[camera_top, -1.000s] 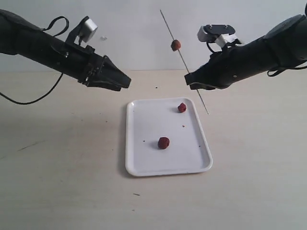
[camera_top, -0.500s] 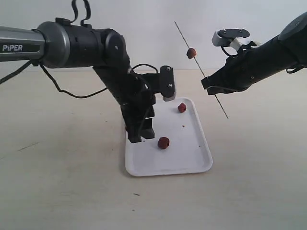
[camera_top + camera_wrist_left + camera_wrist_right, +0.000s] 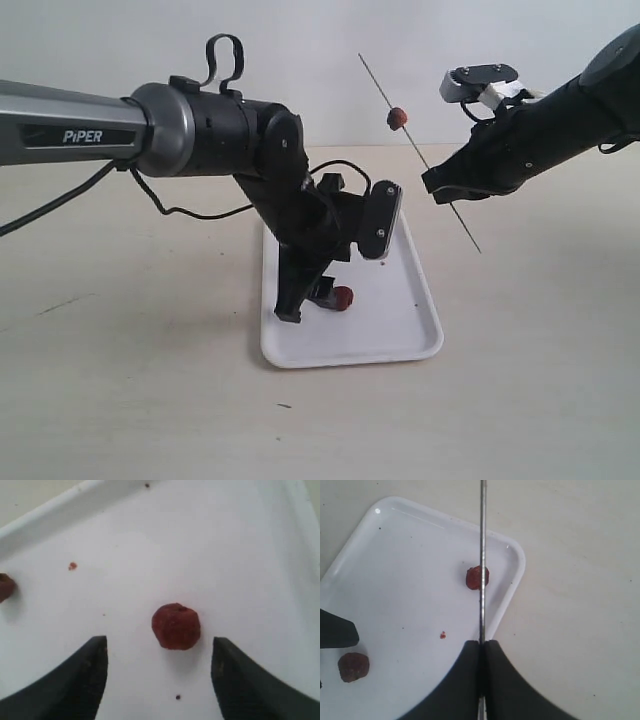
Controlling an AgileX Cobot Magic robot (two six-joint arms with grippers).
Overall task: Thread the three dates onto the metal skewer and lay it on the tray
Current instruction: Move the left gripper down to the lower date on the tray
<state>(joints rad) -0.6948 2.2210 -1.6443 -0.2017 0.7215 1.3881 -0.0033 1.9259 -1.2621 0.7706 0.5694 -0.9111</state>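
Dark reddish-brown, wrinkled and roundish, the first date (image 3: 397, 118) is threaded on the thin, straight grey metal skewer (image 3: 420, 155). It sits in the upper centre-right of the exterior view, above the point where the rod is held. The second date (image 3: 343, 297), of the same colour and texture, lies on the flat white rectangular tray (image 3: 400, 335), which has rounded corners and a low raised rim, at the centre of the exterior view. In the left wrist view this date sits between the two dark tapered fingers (image 3: 75, 680) and touches neither. The third date (image 3: 477, 577) lies near a rounded corner of the tray in the right wrist view, where the rod crosses in front of it. In the exterior view it is hidden behind the left wrist housing. A small reddish crumb (image 3: 72, 566) and a dark speck (image 3: 177, 697) mark the smooth tray surface.

The left gripper (image 3: 307, 305) points down over the tray with its jaws spread wide, holding nothing. The right gripper (image 3: 440, 190), at the right of the exterior view, is clamped tight on the skewer part-way along its length. The rod is tilted: its upper end points toward the upper centre and its lower end shows to the right of the tray.

The tray rests on a matt, pale beige table (image 3: 120, 400). A loose black cable (image 3: 190, 205) hangs from the left arm (image 3: 200, 130), which joins a grey tube.
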